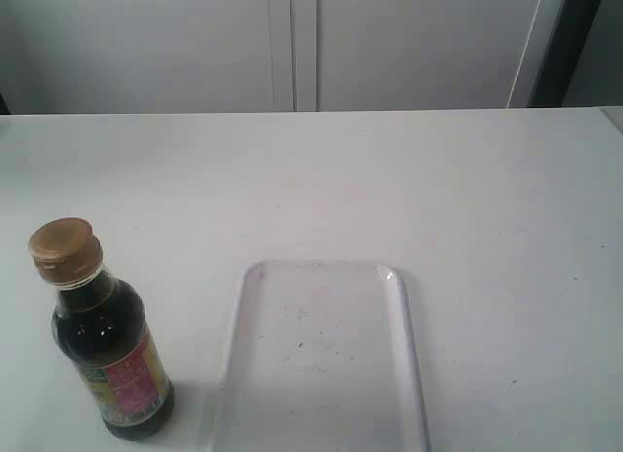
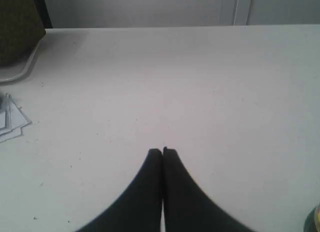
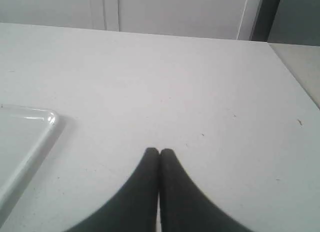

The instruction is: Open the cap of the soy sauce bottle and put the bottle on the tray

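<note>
The soy sauce bottle (image 1: 109,359) stands upright on the white table at the front left of the exterior view, its golden cap (image 1: 64,249) screwed on. The white tray (image 1: 414,355) lies flat just right of it, with nothing on it. Neither gripper appears in the exterior view. My left gripper (image 2: 162,151) is shut over bare table, holding nothing; a sliver of the bottle (image 2: 314,221) shows at the frame's edge. My right gripper (image 3: 159,151) is also shut and holds nothing, with a corner of the tray (image 3: 30,129) off to one side.
White cabinet doors (image 1: 292,43) stand behind the table. In the left wrist view, some papers (image 2: 11,119) and a dark object on a pale tray (image 2: 17,42) lie near the table's edge. The table's edge (image 3: 295,77) shows in the right wrist view.
</note>
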Robot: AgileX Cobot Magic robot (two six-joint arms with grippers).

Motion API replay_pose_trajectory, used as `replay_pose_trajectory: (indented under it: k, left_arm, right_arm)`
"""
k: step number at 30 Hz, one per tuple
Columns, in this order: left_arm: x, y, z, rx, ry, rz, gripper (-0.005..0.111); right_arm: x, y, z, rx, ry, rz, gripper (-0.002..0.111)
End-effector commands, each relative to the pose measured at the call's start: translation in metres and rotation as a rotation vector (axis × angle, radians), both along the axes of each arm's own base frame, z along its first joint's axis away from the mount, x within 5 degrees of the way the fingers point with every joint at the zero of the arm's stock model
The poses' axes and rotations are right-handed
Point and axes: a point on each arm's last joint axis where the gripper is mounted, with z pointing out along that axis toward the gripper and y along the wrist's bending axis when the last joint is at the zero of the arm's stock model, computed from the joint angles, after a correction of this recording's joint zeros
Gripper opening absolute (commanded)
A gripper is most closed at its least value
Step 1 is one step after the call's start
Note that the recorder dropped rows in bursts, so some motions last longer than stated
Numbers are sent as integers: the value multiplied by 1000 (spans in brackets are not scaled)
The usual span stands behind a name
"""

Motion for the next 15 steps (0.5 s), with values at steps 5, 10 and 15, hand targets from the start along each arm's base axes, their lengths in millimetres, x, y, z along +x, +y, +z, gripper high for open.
replay_pose_trajectory:
  k: [5,10,15]
  left_arm:
    - [1,0,5,-31,-74,11,0]
    - [2,1,11,-34,-137,19,0]
    - [2,2,16,-104,-194,32,0]
  right_arm:
    - [0,0,-1,-2,-10,0,0]
    - [0,0,-1,-2,-10,0,0]
    - [0,0,-1,-2,-10,0,0]
